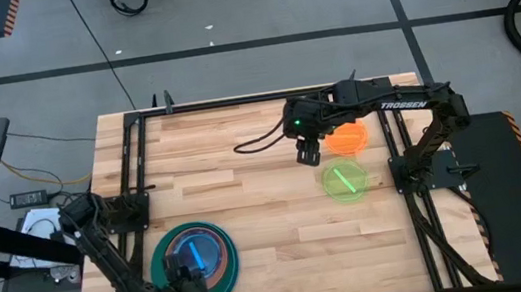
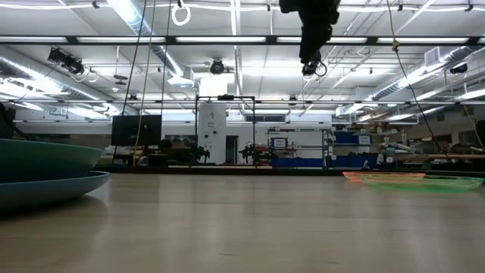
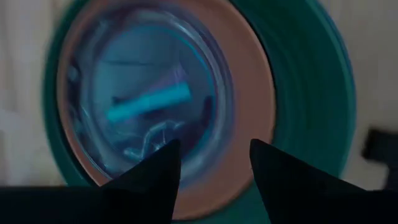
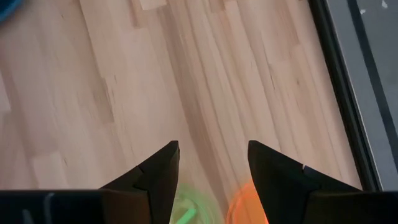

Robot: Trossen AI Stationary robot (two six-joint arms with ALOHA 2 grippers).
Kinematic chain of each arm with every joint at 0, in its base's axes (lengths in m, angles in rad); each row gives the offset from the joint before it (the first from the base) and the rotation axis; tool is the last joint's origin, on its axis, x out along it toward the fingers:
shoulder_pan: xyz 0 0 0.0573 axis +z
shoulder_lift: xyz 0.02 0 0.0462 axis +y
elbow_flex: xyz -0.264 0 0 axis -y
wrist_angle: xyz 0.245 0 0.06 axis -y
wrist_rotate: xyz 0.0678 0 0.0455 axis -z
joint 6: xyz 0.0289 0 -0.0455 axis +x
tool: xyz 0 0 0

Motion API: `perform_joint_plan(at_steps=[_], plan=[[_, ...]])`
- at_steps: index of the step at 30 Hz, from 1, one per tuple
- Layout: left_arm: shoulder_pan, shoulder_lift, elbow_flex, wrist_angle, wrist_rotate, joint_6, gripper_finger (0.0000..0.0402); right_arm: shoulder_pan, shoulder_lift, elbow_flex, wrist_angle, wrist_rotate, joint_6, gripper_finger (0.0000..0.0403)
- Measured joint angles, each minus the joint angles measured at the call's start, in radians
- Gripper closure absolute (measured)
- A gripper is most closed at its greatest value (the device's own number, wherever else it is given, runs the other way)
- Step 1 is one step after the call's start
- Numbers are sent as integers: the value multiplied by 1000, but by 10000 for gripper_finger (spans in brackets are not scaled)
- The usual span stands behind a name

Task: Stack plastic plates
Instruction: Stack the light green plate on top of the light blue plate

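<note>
From high up, the left hand (image 1: 184, 270) hangs over a stack of plates (image 1: 193, 259) near the front of the wooden worktop (image 1: 246, 188). The right hand (image 1: 309, 152) is up by the orange plate (image 1: 350, 137) and the green plate (image 1: 346, 179).

Down low, the stack sits at the left, and the green plate lies flat far right.

The left wrist view shows open, empty fingers (image 3: 152, 171) above a cyan plate (image 3: 146, 106).

The right wrist view shows its fingers (image 4: 155, 174) open too, holding nothing.

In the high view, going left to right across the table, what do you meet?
Plate stack under the left gripper → right gripper → green plate → orange plate.
</note>
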State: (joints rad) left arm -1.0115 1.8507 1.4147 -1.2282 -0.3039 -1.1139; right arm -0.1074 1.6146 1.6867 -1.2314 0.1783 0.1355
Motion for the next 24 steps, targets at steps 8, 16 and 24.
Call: perform_joint_plan(at_steps=[8,16,24], plan=[[43,0,0,2,-225,35,205,-5,-1,-73,-42,-46,-54,202],[108,0,0,6,-280,52,205,-5,-1,-212,-15,-42,-53,202],[116,0,0,63,-433,244,205,-57,-54,-382,154,-163,-109,210]])
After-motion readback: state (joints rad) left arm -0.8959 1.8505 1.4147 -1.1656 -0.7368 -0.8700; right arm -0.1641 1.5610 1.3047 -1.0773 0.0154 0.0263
